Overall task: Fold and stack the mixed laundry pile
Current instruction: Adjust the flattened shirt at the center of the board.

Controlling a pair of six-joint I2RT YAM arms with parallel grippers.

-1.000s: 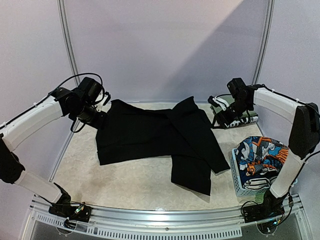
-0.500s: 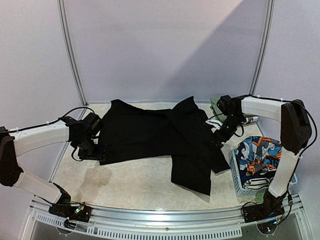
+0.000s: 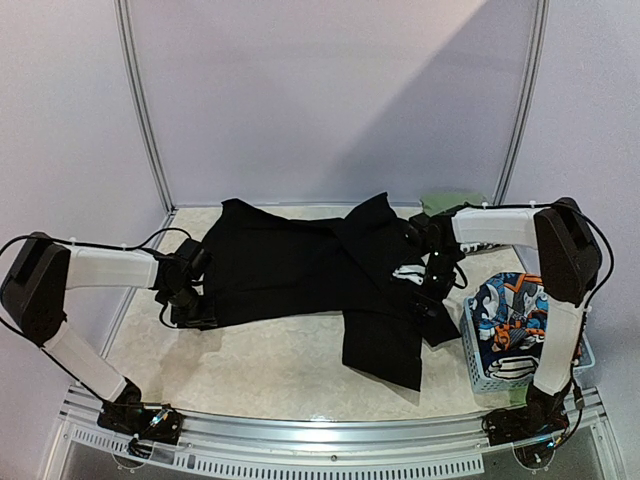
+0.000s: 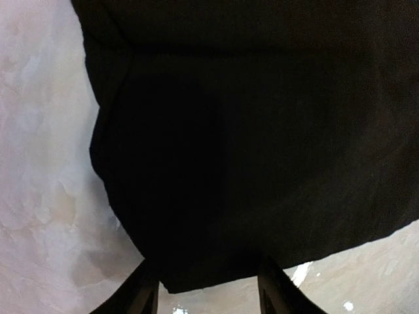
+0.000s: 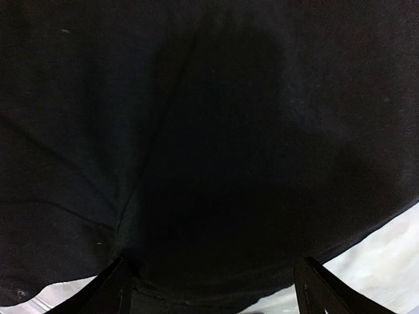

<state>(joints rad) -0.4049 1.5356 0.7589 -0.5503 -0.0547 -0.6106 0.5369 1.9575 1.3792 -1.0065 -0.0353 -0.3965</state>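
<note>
Jaws spread: left gripper straddles a corner of the black garment, right gripper over its opposite edge. Best to pinch the hems squarely before lifting.

A robot test cell in a lab, not a home. Plain pale wall panels held by aluminium posts box in a marble-look surface. Two white-and-black arms, left and right, are bolted with loose cables to a metal rail. A black garment, a lattice laundry basket and some other cloths are the only household things.
</note>
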